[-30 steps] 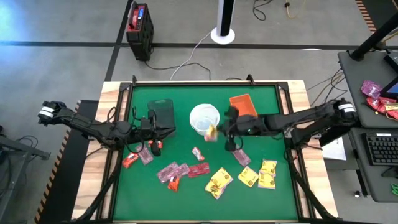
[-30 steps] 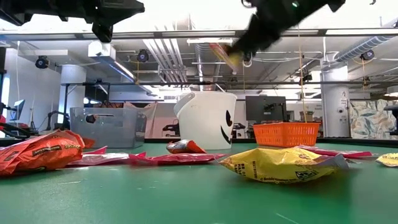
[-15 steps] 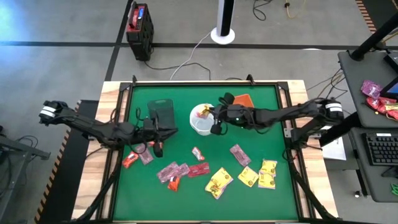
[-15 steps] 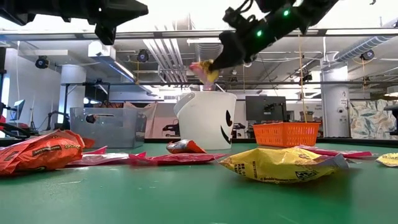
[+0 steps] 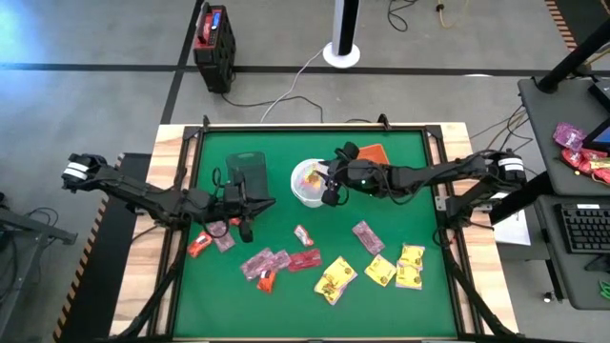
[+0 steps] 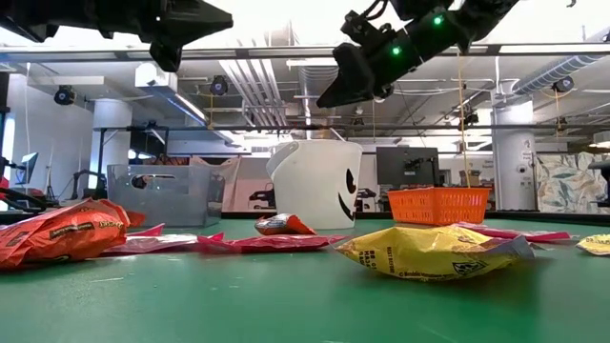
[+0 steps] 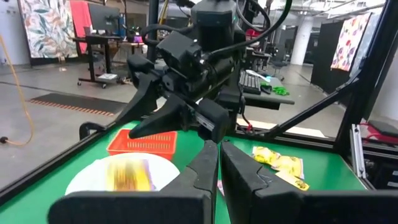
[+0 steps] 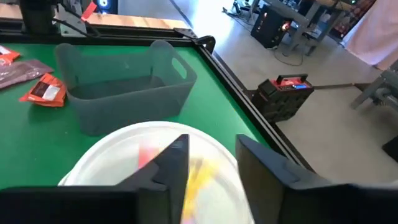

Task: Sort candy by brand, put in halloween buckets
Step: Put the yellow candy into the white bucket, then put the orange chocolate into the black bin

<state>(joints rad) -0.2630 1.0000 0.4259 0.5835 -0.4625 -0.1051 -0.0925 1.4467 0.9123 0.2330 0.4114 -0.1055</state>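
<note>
My right gripper (image 5: pixel 327 183) hangs open over the white round bucket (image 5: pixel 297 193), well above its rim in the low view (image 6: pixel 329 95). A yellow candy packet (image 8: pixel 198 177) shows blurred below its fingers, inside the bucket (image 8: pixel 93 162); the left wrist view shows it (image 7: pixel 127 175) in there too. My left gripper (image 5: pixel 255 206) is shut and holds nothing, raised beside the dark tub (image 5: pixel 246 171), pointing at the bucket. Yellow (image 5: pixel 335 278), pink-purple (image 5: pixel 265 262) and red-orange (image 5: pixel 198 246) packets lie flat on the green mat.
The orange tray (image 5: pixel 374 157) stands just behind my right arm at the far side. Near the front edge lie a yellow packet (image 6: pixel 434 252) and a red-orange one (image 6: pixel 57 233). Raised black rails frame the mat (image 5: pixel 448 219).
My right gripper has carried a yellow packet from mid-table toward the far left, to above the white bucket, then opened. The packet has dropped from the fingers into the bucket.
</note>
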